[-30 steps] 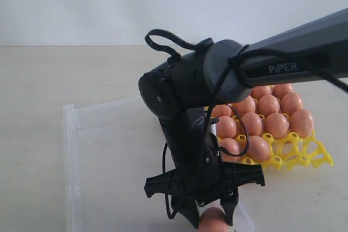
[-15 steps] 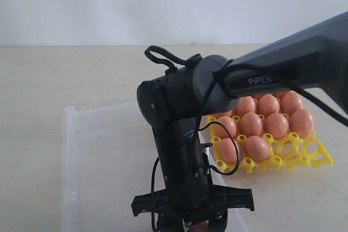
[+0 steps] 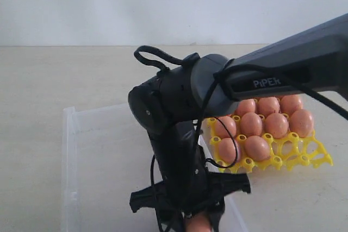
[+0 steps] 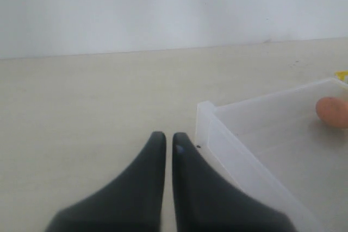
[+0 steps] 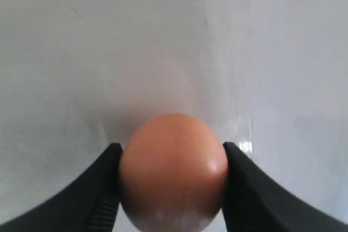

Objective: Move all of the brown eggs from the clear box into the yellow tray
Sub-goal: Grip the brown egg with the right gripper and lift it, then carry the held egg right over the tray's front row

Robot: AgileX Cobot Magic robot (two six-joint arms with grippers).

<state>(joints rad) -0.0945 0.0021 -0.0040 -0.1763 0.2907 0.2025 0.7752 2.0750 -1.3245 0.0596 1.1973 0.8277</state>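
Nearest: one brown egg [image 5: 173, 169], clamped between the two black fingers [image 5: 92, 205] of the right gripper [image 5: 173, 149], a pad pressed on each flank. Lies within the clear box [image 3: 68, 156], close to its right wall and low over the transparent floor; cannot tell whether lifted or resting. Reaching down to it from the right side of the table [image 3: 54, 74]: one dark right arm [image 3: 283, 69], bent at the wrist above the box.

Outside the box, near one of its corners and over bare table: the left gripper [image 4: 165, 144], two fingers drawn together with only a sliver between, holding nothing. One egg shown inside the box in the left wrist view as well; cannot tell whether the same one.

Farther back, just beside the box's right wall: one yellow tray [image 3: 304, 156], flat on the table. Nine brown eggs [image 3: 277, 125] counted in its cups, in three rows: two nearest, four in the middle, three behind. Back part of the tray hidden behind the arm. Bare lattice cups at the near right corner.
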